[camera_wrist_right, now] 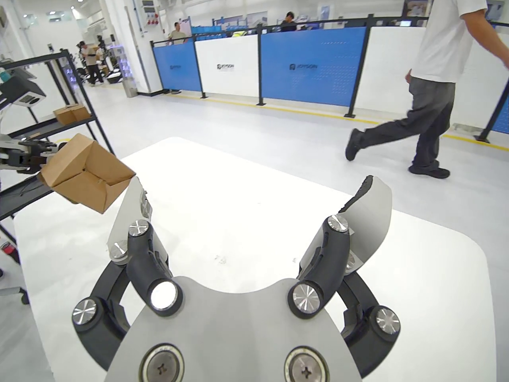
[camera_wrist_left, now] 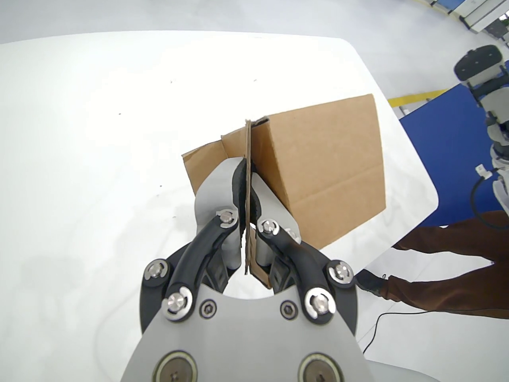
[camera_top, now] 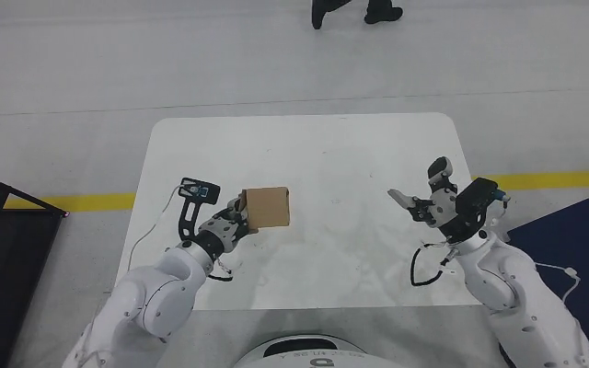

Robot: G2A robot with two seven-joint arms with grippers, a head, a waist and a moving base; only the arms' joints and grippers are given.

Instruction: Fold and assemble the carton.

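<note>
Pinching: left gripper [camera_wrist_left: 246, 168] clamped on a flap of the brown carton [camera_wrist_left: 326, 160], above the white table [camera_top: 322, 156].
Right gripper [camera_wrist_right: 254, 188]: fingers spread wide, well off.

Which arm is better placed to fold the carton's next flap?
Probably the right: the right gripper is open and empty, facing the carton and its closed end, while the left gripper is shut on one flap.

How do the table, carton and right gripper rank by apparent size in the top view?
1. table, clearly largest.
2. right gripper.
3. carton.
</note>
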